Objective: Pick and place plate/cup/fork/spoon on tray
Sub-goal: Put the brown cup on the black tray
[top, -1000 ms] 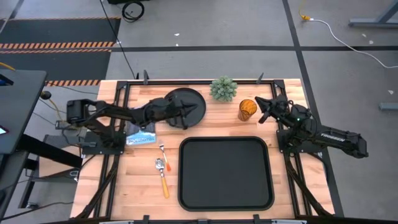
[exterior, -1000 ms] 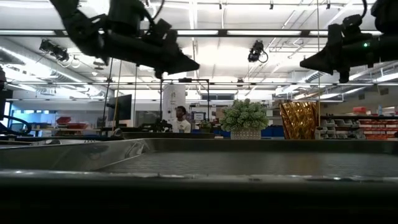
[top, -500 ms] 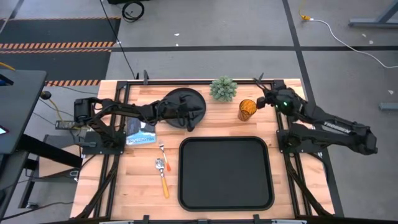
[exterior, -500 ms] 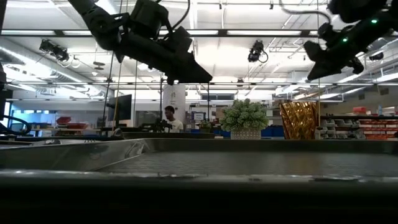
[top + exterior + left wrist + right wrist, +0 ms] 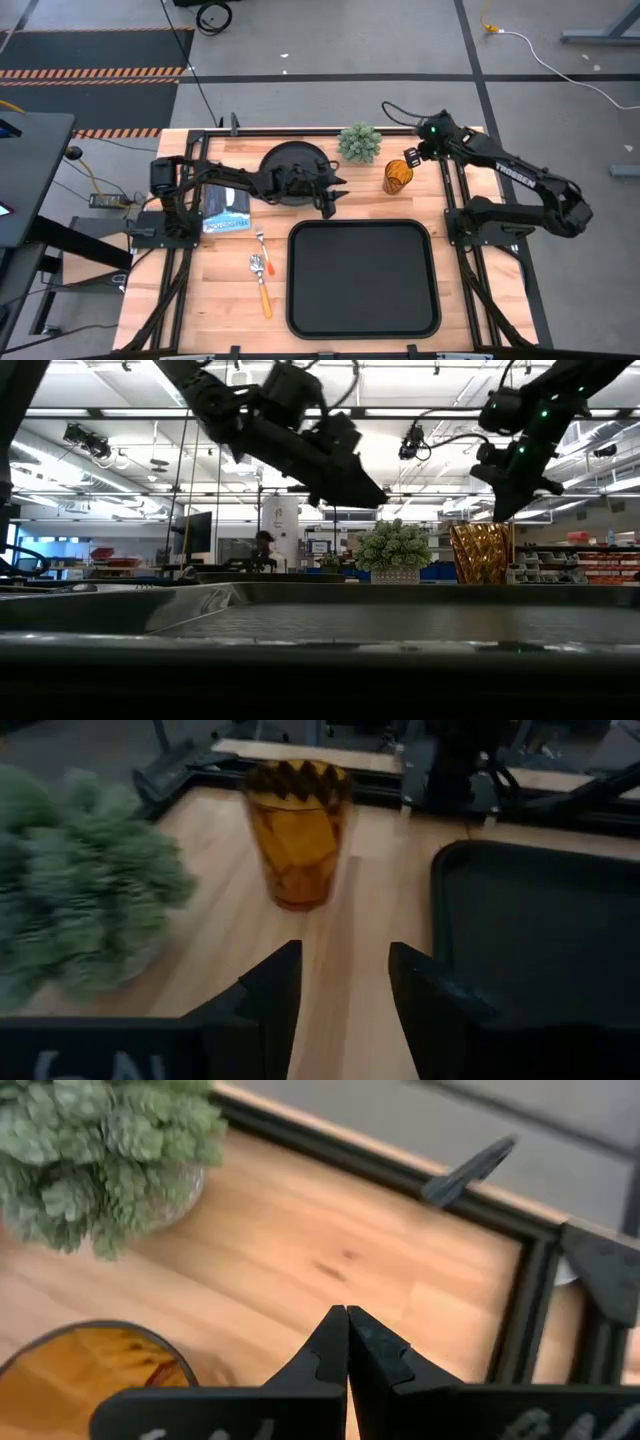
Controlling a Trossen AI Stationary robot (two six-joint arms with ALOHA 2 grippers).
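The amber cup (image 5: 397, 176) stands upright on the wooden table beside a small green plant (image 5: 359, 143). My left gripper (image 5: 337, 195) hangs open above the table between the round black plate (image 5: 290, 160) and the cup. In the left wrist view the cup (image 5: 297, 830) is ahead of its fingers, apart from them. My right gripper (image 5: 408, 163) hovers shut, pointing down, above the table just beyond the cup's far right side (image 5: 90, 1360). The black tray (image 5: 362, 278) lies at the near middle. The fork (image 5: 262, 248) and the orange-handled spoon (image 5: 263, 288) lie left of it.
A blue booklet (image 5: 226, 212) lies left of the plate, under the left arm. The plant (image 5: 393, 550) stands close to the cup (image 5: 482, 552) on its left. Black frame rails (image 5: 520, 1310) run along the table's far and side edges. A person shows far off in the room.
My left gripper has moved from above the plate toward the table's right edge, nearer the cup, and has opened. My right gripper, still shut, has swung from the cup's right side toward the far edge and tipped to point down.
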